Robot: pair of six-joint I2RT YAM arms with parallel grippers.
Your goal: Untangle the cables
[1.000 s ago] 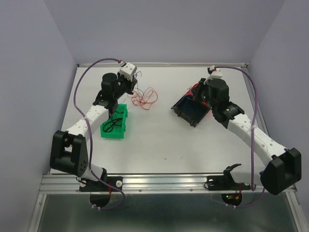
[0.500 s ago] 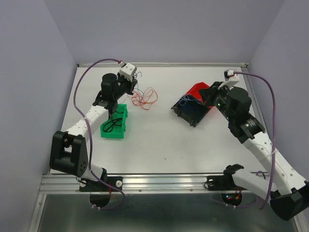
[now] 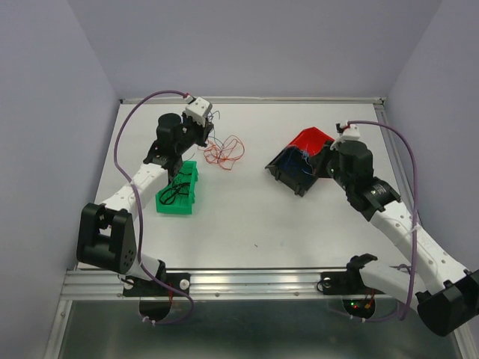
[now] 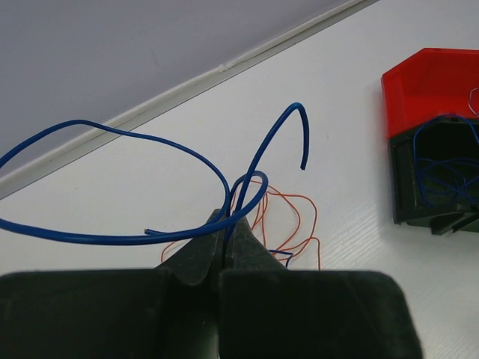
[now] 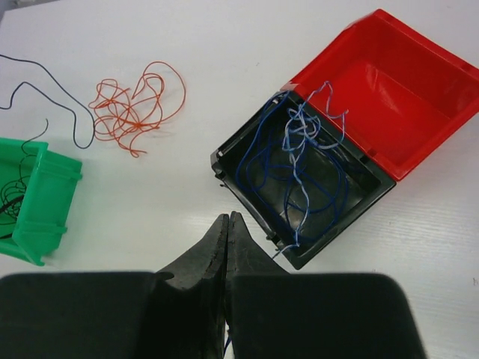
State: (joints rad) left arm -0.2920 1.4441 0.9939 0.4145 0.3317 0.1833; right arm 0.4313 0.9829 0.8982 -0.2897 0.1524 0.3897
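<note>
Blue wire [image 4: 135,241]: clamped in the left gripper [image 4: 224,224], its loops arching above the tips.
Red wires [image 5: 131,105]: loose tangle on the table [image 5: 150,194], just beyond the left gripper.
Black wires [image 3: 176,191]: in the green bin [image 5: 45,202], beside the left gripper.
Blue tangle [image 5: 296,164]: in the black bin [image 5: 247,202], just ahead of the right gripper [image 5: 227,221].
Right gripper: clenched, holding a light-blue wire.
Red bin [image 5: 404,97]: against the black bin's far side.
</note>
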